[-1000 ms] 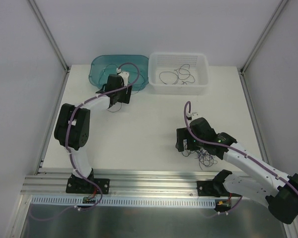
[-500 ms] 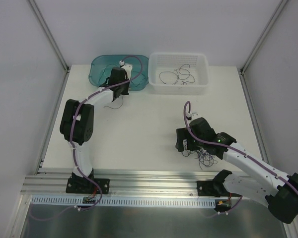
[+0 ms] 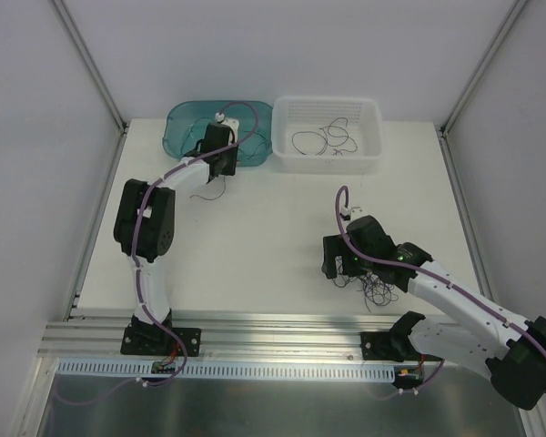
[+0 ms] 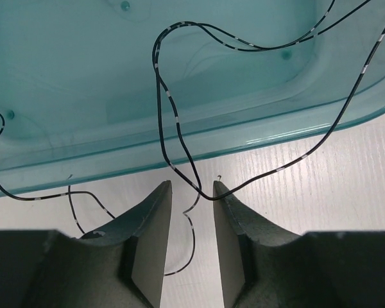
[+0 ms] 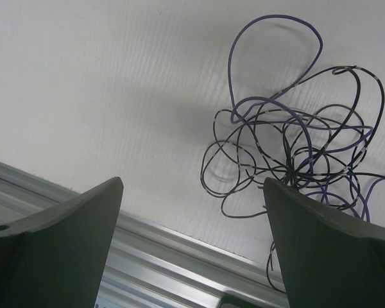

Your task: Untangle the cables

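Left gripper sits just outside the near rim of the teal tub, jaws only narrowly apart. One black cable crosses right at the tips, but as far as we can tell it isn't pinched. It loops inside the tub, climbs over the rim and trails onto the table. We reckon the step is getting this one strand into the tub. We'd close right where it crosses, lift clear of the rim and go slow, since the springy loops could flick back out. Another strand by the rim could snag. Well away from the tub, the right gripper hangs wide open and empty over the main tangle. The white basket just beside the tub holds a few loose strands.
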{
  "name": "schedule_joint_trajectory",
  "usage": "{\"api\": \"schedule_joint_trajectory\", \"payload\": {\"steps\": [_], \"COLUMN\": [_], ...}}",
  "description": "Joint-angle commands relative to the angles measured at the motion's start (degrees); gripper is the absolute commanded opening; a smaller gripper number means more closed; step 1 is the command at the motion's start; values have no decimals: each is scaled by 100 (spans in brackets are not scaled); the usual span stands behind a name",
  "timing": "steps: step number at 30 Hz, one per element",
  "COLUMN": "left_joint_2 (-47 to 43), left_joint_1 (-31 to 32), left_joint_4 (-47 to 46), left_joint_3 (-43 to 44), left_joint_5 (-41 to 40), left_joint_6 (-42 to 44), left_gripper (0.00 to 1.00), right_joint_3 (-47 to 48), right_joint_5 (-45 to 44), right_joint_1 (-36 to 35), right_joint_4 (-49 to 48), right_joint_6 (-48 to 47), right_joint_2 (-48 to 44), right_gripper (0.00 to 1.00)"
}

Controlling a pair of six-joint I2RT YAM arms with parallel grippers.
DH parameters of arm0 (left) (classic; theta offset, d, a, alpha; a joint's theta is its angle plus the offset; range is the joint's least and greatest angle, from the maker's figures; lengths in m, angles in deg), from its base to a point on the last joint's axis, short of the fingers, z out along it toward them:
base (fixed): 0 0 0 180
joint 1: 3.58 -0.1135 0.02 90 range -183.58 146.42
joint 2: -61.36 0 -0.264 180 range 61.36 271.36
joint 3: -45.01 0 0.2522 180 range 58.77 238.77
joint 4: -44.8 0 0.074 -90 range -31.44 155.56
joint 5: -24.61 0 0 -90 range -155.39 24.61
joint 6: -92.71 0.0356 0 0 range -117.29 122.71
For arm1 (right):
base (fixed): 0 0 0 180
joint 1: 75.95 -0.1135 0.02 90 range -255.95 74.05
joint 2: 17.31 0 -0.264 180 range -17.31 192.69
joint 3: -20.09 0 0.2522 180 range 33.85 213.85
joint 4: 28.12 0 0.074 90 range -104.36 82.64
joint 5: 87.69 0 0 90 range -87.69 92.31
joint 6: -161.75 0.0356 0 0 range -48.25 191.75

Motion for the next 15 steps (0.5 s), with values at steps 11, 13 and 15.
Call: {"api": "schedule_joint_trajectory", "payload": {"steps": [11,13,15], "left_joint_2": [-44,-238,-493], "left_joint_1": [35,43,43], "left_joint_4": [154,198,435], "left_joint_3": [171,92,188], "left_joint_5": [-220,-246,-325], "left_joint_6": [-379,-300,-204], "left_gripper": [0,0,0], "right_joint_3": [52,61,70], "right_joint_5": [-72,-89,-107], "right_joint_1": [-30,-30,-30], "right_joint_4": [-69,-60,-42], "right_joint_6": [-64,-64,-73], "right_joint_2": [8,-27,-44], "right_gripper": [95,95,96]}}
